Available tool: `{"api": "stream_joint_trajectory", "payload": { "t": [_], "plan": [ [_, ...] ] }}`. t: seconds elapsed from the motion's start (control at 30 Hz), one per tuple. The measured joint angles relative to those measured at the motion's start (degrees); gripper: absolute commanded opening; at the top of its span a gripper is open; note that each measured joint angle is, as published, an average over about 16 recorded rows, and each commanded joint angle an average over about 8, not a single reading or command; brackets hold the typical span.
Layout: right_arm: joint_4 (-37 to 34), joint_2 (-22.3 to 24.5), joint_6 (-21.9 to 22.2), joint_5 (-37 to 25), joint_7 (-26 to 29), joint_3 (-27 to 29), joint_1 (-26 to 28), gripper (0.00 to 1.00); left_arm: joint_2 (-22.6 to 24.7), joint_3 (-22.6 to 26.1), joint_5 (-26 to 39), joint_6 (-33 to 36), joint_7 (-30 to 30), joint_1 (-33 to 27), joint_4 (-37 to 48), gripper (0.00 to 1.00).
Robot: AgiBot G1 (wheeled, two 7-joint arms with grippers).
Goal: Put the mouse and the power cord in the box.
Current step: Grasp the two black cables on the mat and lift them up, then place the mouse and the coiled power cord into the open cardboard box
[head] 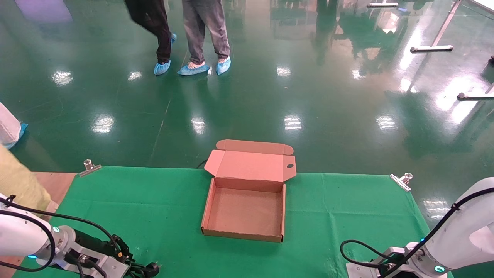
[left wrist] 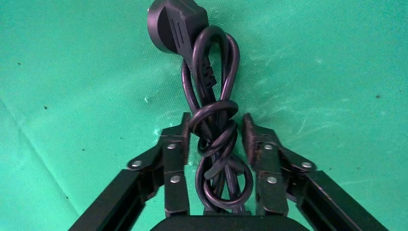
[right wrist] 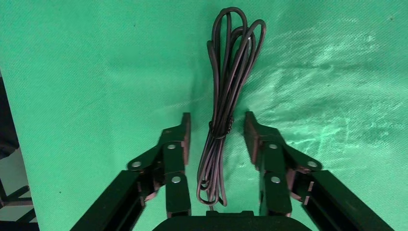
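Observation:
The tan box (head: 210, 204) lies open in the middle of the green cloth, its lid folded back and nothing inside. The power cord (left wrist: 214, 144), a knotted black bundle with a chunky plug (left wrist: 175, 24), lies on the cloth near the front left. My left gripper (left wrist: 216, 120) is open and straddles the bundle, pads close on both sides. At the front right, my right gripper (right wrist: 217, 120) is open astride a thin black cable bundle (right wrist: 228, 86), the mouse's cable. The mouse's body is hidden.
Metal clips (head: 89, 166) (head: 401, 180) pin the green cloth (head: 154, 208) at the far corners. People stand on the glossy floor beyond the table, and someone in yellow (head: 19, 185) is at the left edge. Both arms sit low at the front corners.

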Motion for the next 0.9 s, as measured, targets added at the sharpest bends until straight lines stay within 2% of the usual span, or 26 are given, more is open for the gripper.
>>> {"api": "stream_joint_trajectory", "payload": {
  "t": [0.5, 0.9],
  "plan": [
    [0.0, -0.1, -1.2, -0.2, -0.4, -0.2, 1.6, 0.0, 0.0, -0.4, -0.6, 1.4, 1.2, -2.2, 0.8, 0.0],
    [1.5, -0.3, -5.9, -0.7, -1.2, -0.4, 10.3, 0.0, 0.1, -1.8, -2.7, 8.1, 0.7, -8.8, -0.7, 0.0]
  ]
}}
